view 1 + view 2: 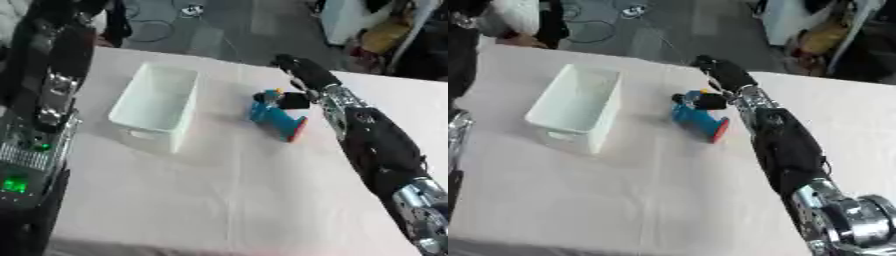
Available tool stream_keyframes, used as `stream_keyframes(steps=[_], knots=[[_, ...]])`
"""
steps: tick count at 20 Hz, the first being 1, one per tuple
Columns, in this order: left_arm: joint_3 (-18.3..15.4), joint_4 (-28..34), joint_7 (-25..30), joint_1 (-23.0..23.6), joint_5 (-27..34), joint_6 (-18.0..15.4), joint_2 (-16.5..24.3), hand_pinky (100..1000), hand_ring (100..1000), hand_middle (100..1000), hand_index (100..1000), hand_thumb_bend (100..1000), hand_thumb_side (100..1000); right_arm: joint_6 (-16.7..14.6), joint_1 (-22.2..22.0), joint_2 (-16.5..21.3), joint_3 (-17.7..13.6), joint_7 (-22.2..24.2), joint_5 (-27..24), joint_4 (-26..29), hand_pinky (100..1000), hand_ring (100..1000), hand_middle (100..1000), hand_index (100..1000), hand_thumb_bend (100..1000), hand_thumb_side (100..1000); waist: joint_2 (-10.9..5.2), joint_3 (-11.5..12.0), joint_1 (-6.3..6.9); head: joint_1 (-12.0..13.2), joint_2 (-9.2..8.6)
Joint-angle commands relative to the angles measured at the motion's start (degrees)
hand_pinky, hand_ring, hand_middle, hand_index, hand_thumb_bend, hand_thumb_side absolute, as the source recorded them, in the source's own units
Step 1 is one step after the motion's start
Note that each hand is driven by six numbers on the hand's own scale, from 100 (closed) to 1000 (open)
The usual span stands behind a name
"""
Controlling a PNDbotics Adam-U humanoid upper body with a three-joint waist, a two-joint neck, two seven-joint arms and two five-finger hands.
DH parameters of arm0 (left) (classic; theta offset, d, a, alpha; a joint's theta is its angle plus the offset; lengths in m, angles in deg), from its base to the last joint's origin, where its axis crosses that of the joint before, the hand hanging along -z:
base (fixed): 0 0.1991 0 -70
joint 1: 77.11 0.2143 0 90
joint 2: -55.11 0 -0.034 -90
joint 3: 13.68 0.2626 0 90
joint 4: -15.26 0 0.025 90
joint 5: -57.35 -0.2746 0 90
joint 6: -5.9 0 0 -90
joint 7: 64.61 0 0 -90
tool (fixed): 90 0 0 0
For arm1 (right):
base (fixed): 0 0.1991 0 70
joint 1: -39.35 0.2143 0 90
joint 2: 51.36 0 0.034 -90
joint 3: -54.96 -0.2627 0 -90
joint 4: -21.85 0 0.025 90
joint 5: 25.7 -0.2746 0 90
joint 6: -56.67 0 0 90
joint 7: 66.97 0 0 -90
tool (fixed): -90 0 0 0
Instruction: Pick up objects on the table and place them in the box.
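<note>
Right hand with thumb above one blue toy; fingers' curl unclear; one white box nearby.

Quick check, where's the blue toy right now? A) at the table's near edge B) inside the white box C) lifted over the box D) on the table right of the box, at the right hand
D: the blue toy lies on the table, right of the white box, with the right hand above it; whether the fingers grip it is unclear.
</note>
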Motion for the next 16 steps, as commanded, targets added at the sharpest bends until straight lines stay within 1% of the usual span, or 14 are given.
stream_keyframes(steps=[1,4,5,9,16], knots=[[0.1,0.8,0.3,-1.2,0.3,0.0,0.3,809,694,862,873,371,1000,1.8,2.2,1.4,-0.3,-0.3,0.9,-1.0,916,904,973,986,662,1000,-0.43,0.1,0.37,-0.4,-0.36],[0.1,0.8,0.4,-1.2,0.4,0.1,0.2,808,694,862,873,372,1000,3.9,2.8,1.6,-0.4,-0.7,1.6,-2.7,914,907,975,993,660,1000,-0.41,0.2,0.34,-0.4,-0.37],[0.1,0.8,0.4,-1.2,0.4,0.1,0.2,809,694,862,873,372,1000,4.7,2.9,1.6,-0.5,-0.7,1.7,-3.5,913,911,983,1000,681,1000,-0.41,0.2,0.34,-0.4,-0.35],[0.1,0.8,0.4,-1.3,0.5,0.1,0.2,809,695,862,873,371,1000,8.2,3.4,1.6,-0.4,-1.5,2.1,-6.3,911,910,981,1000,690,1000,-0.43,0.2,0.33,-0.4,-0.30],[0.1,0.8,0.5,-1.2,0.5,0.1,0.2,809,695,862,872,371,1000,12.2,4.0,2.2,0.4,-2.8,1.0,-10.4,921,928,989,1000,685,1000,-0.51,0.2,0.30,-0.5,-0.21]])
